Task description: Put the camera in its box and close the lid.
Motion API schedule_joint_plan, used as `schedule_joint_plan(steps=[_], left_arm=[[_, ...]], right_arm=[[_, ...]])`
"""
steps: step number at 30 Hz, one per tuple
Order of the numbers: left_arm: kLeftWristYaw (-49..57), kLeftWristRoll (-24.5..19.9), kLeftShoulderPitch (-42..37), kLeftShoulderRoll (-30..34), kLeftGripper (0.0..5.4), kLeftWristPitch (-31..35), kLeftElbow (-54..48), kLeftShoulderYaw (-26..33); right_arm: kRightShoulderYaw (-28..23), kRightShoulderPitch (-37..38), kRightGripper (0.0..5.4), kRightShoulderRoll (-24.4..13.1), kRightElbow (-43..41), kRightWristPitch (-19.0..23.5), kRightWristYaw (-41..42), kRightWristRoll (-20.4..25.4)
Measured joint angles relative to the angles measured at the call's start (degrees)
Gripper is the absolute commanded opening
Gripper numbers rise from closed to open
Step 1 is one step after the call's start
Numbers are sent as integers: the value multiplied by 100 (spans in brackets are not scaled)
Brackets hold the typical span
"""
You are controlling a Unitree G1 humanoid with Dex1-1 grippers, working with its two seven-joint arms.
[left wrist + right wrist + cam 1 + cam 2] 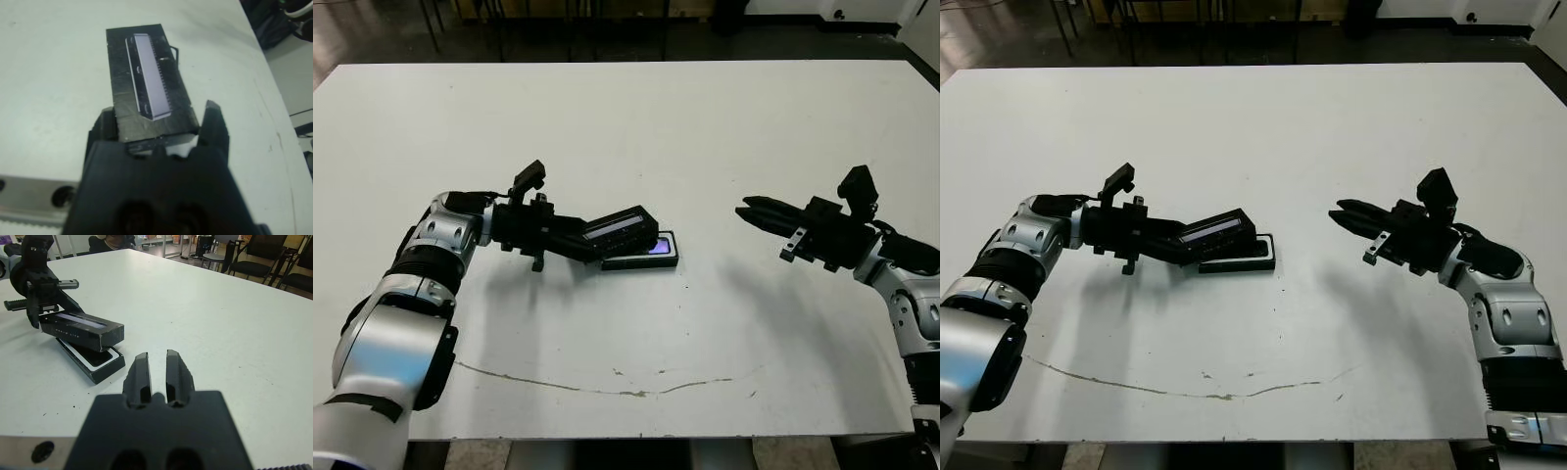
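Observation:
The box (644, 261), black with a white lining, lies at the table's middle. The camera (659, 247) rests inside it, its bluish-purple panel showing at the right end. My left gripper (590, 241) is shut on the lid (619, 227), a flat black cover with a greyish strip (149, 78). The lid hangs tilted over the box's left part, its far end raised, apart from the box rim (105, 372) in the right wrist view. My right gripper (746, 211) hovers to the right of the box, shut with nothing held, its fingers (142, 367) pointing toward the box.
A thin dark scratch line (607, 389) runs across the white table (626, 127) near the front edge. Chairs (254, 259) stand beyond the table's far side. A wide bare stretch separates the box from my right gripper.

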Motion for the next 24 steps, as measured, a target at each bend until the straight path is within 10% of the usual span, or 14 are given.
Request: schedule_joint_plan(steps=[12,24], left_arm=[[21,296,-21,-71,76,-214,-539,-283],[830,1556,-96,-62,76,-309,-1482,-1358]], right_arm=[[-32,-17,0,-41,6,26,62,9],[-69,-36,0,-163,-8,121,36,3]])
